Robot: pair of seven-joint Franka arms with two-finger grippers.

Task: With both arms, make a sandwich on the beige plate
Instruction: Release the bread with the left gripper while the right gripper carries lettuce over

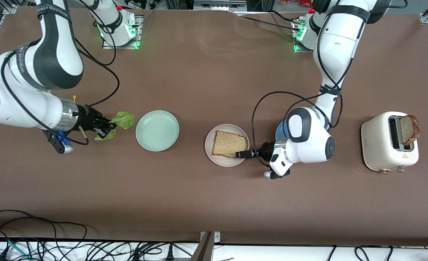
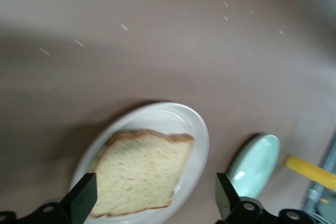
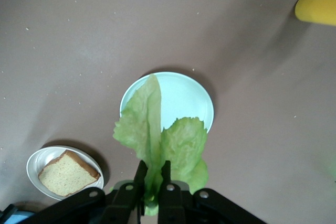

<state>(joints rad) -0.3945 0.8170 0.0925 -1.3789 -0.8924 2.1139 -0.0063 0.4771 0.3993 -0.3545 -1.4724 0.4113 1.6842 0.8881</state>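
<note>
My left gripper (image 1: 240,154) sits low at the rim of the beige plate (image 1: 211,154), on the side toward the left arm's end of the table, its fingers (image 2: 84,198) spread wide and holding nothing. A single slice of bread (image 1: 228,144) lies flat on that plate, just off my fingertips; in the left wrist view the slice (image 2: 139,174) shows between the two parted fingers. My right gripper (image 1: 108,126) hangs beside the mint-green plate (image 1: 157,130), toward the right arm's end of the table, its jaws pinched tight on the stem of a ruffled lettuce leaf (image 3: 160,140). A second slice (image 1: 409,129) stands upright in the toaster (image 1: 381,146) near the left arm's end.
</note>
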